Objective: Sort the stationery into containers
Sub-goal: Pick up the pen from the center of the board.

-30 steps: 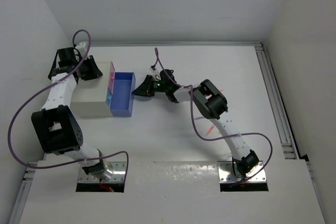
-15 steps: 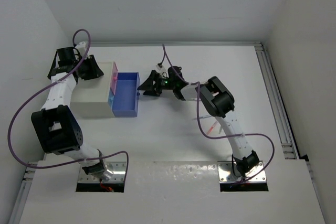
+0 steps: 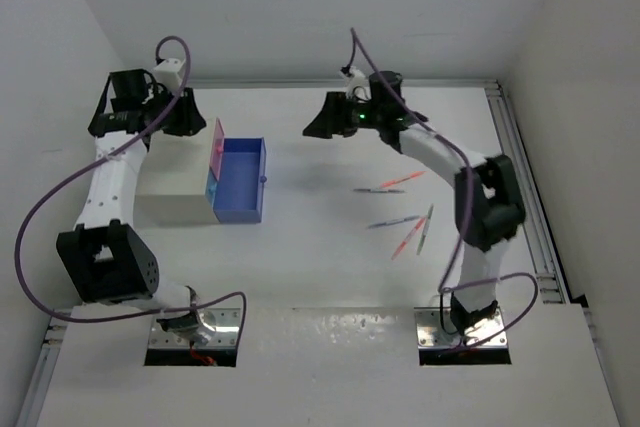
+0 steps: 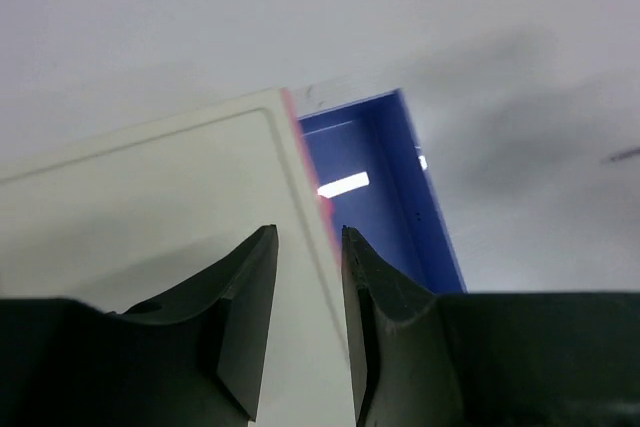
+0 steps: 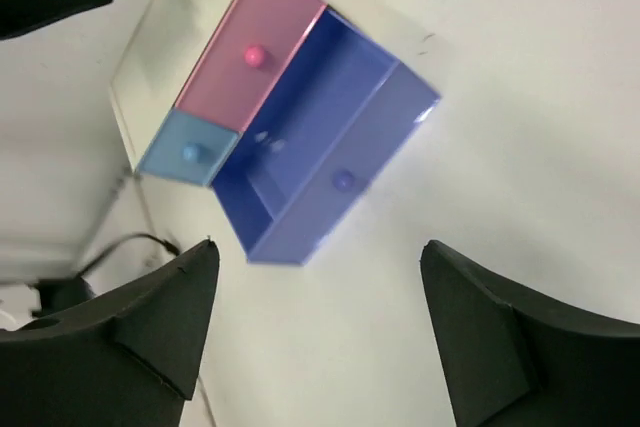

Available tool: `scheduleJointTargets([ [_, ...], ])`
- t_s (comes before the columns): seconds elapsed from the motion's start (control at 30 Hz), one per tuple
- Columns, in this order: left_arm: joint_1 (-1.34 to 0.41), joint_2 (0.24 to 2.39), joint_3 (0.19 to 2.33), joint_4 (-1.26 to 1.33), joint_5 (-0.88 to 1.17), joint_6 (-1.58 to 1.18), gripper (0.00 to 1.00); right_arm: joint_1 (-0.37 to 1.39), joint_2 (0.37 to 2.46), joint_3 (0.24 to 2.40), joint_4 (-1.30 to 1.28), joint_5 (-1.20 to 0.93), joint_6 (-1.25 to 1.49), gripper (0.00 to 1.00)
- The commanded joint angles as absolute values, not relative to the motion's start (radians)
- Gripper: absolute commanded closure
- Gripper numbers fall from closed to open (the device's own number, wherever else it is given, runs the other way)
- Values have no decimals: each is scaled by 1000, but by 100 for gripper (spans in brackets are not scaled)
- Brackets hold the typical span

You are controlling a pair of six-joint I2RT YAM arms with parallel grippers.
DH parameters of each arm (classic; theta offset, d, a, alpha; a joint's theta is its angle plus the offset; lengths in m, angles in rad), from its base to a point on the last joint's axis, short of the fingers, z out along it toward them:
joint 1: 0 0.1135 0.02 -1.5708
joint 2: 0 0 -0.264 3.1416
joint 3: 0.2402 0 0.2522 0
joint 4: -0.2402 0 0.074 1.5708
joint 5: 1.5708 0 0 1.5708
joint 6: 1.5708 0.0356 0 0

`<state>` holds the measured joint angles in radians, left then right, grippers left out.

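The blue container [image 3: 238, 180] stands pulled out of the white cabinet [image 3: 172, 197], open on top; the right wrist view shows its knobbed front [image 5: 340, 182]. The pink container [image 3: 216, 147] sits pushed in beside it, with only its knobbed front [image 5: 258, 55] showing. Several thin pens [image 3: 392, 184] lie loose on the table at the right. My right gripper [image 3: 318, 127] [image 5: 318, 247] hovers open and empty, to the right of and behind the blue container. My left gripper [image 3: 186, 117] [image 4: 305, 237] hangs over the cabinet's top near the pink edge, jaws narrowly apart with nothing between them.
A small light-blue drawer front [image 5: 190, 152] sits below the pink one in the cabinet. White walls close in at the back and left. A metal rail [image 3: 520, 177] runs along the table's right side. More pens [image 3: 420, 232] lie scattered near the right arm.
My right gripper opened, let go of the blue container's front and swung back and right, uncovering the pens. The blue container slid out a little. My left gripper shifted slightly towards the back.
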<state>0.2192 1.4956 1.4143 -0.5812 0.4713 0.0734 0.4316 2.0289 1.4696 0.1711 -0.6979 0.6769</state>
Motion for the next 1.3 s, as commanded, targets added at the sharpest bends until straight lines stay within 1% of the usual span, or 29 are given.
scheduleJointTargets([
  [0.0, 103, 1365, 1391, -566, 520, 172, 62, 393, 1745, 1387, -162, -615, 227, 20],
  [0.07, 45, 1335, 1364, -587, 499, 199, 62, 367, 1665, 1321, -304, -568, 109, 28],
  [0.1, 17, 1333, 1344, -600, 491, 201, 63, 348, 1588, 1292, -333, -545, 42, 31],
  [0.13, -45, 1335, 1335, -610, 486, 209, 64, 332, 1554, 1267, -363, -504, 25, 37],
  [0.2, -128, 1341, 1290, -640, 470, 225, 65, 246, 1478, 1201, -440, -488, 34, 42],
  [0.27, -187, 1339, 1253, -637, 419, 238, 67, 143, 1442, 1148, -535, -526, 52, 50],
  [0.3, -246, 1338, 1217, -632, 404, 236, 67, 111, 1427, 1125, -557, -532, 67, 51],
  [0.37, -302, 1339, 1194, -614, 387, 232, 67, 25, 1373, 1048, -609, -557, 103, 53],
  [0.4, -361, 1344, 1189, -611, 380, 230, 67, 6, 1353, 1019, -617, -557, 115, 52],
  [0.43, -385, 1353, 1196, -612, 377, 238, 67, 5, 1317, 994, -626, -557, 121, 51],
  [0.47, -409, 1379, 1206, -624, 362, 242, 67, -44, 1301, 939, -629, -540, 147, 49],
  [0.5, -446, 1393, 1216, -626, 344, 241, 67, -49, 1290, 913, -621, -523, 162, 46],
  [0.57, -484, 1423, 1235, -612, 319, 248, 67, -54, 1282, 848, -594, -470, 213, 44],
  [0.67, -517, 1450, 1249, -592, 319, 256, 67, -58, 1313, 821, -594, -427, 261, 42],
  [0.77, -534, 1459, 1250, -563, 321, 247, 67, -78, 1350, 808, -598, -402, 282, 44],
  [0.87, -525, 1445, 1253, -540, 302, 201, 68, -87, 1365, 778, -572, -388, 302, 52],
  [1.0, -502, 1370, 1218, -528, 281, 150, 68, -69, 1391, 772, -569, -336, 290, 62],
  [1.17, -457, 1287, 1154, -511, 249, 147, 67, -71, 1443, 798, -606, -290, 262, 69],
  [1.27, -427, 1284, 1169, -532, 235, 150, 67, -58, 1457, 792, -614, -242, 268, 73],
])
